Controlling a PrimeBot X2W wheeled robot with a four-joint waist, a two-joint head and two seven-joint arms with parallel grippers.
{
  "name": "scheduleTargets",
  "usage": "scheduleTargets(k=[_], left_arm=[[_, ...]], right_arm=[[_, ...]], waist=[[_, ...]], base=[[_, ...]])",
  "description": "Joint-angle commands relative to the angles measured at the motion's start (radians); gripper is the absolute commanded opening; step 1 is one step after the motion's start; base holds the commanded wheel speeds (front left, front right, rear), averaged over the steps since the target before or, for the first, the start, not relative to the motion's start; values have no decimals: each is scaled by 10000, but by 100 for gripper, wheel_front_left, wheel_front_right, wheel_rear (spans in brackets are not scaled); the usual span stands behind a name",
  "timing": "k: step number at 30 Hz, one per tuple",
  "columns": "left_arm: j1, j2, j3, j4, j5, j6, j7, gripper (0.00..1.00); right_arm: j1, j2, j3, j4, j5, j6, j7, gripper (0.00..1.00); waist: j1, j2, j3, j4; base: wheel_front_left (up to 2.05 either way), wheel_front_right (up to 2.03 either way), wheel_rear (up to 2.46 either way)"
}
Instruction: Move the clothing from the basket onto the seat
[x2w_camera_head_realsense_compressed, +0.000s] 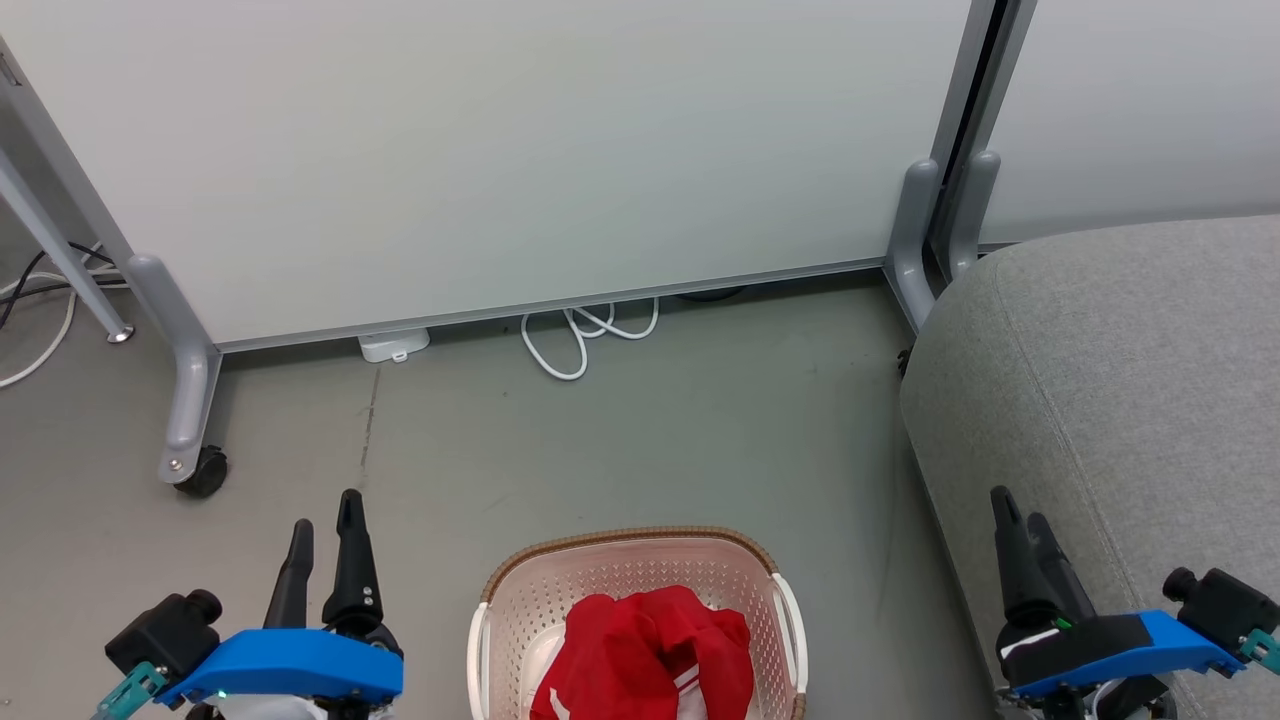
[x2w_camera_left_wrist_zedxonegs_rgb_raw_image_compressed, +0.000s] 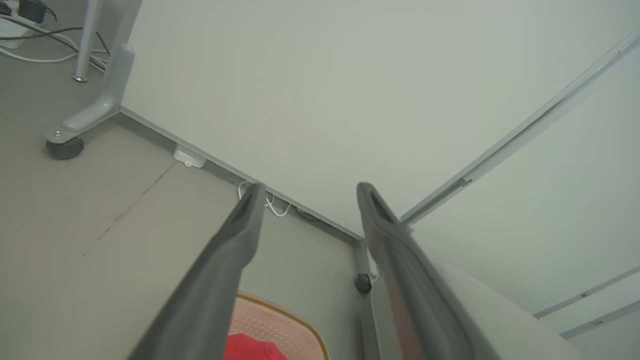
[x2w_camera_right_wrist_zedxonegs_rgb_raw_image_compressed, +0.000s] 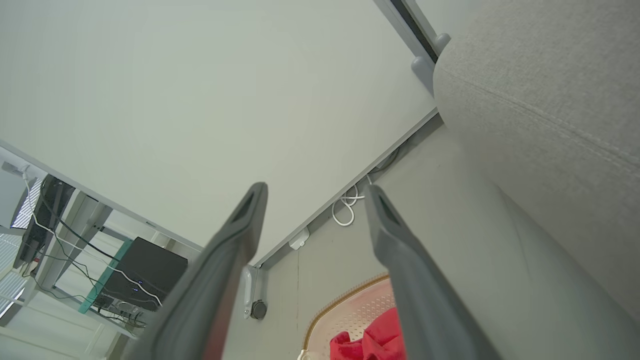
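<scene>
So here's the state of play: the bright red fabric clothing with white stripe trim is bunched in a heap inside the small cream perforated plastic basket with a brown woven-look rim. The basket sits on the grey floor right in front of the robot. Nothing is on the big grey upholstered sofa seat yet. The seat is off to the robot's right, near the basket but apart from it, with a strip of floor between. The left claw hovers just left of the basket, fingers spread apart and empty. Same deal for the right claw, apart with nothing in it, hanging by the seat's rounded edge; I can't tell if it touches. Both point forward at the white partition panel rather than down at the cloth, so I'd read this as a ready pose flanking the basket — the grab hasn't started. The layout makes sense, since the right arm is already on the sofa side for the drop. The next move probably calls for tilting a claw down and pinching high on the heap — soft fabric will drape, and it could snag the rim. Can't tell how many pieces are in there.
</scene>
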Motion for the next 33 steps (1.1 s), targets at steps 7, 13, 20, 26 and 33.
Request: scheduleTargets(k=[7, 13, 20, 26, 33], left_arm=[[-170, 91, -125, -176, 1087, -42, -286, 100], [-180, 95, -204, -61, 1791, -56, -452, 100], [-208, 100, -279, -24, 2549, -84, -634, 100], [-212, 104, -370, 0, 3117, -110, -780, 100], [-207, 108, -477, 5, 3732, -111, -940, 100]], right_arm=[[-291, -75, 107, 25, -1029, 16, -287, 100], [-312, -79, 171, 65, -1746, 17, -423, 100], [-335, -85, 202, 55, -2560, 18, -518, 100], [-329, -89, 247, 73, -3161, 20, -534, 100], [-283, -93, 300, 32, -3751, 21, -628, 100]], waist=[[0, -1, -3, 14], [0, -1, -12, 23], [0, -1, -9, 34], [0, -1, -3, 48], [0, -1, -1, 82]], base=[[0, 0, 0], [0, 0, 0], [0, 0, 0], [0, 0, 0], [0, 0, 0]])
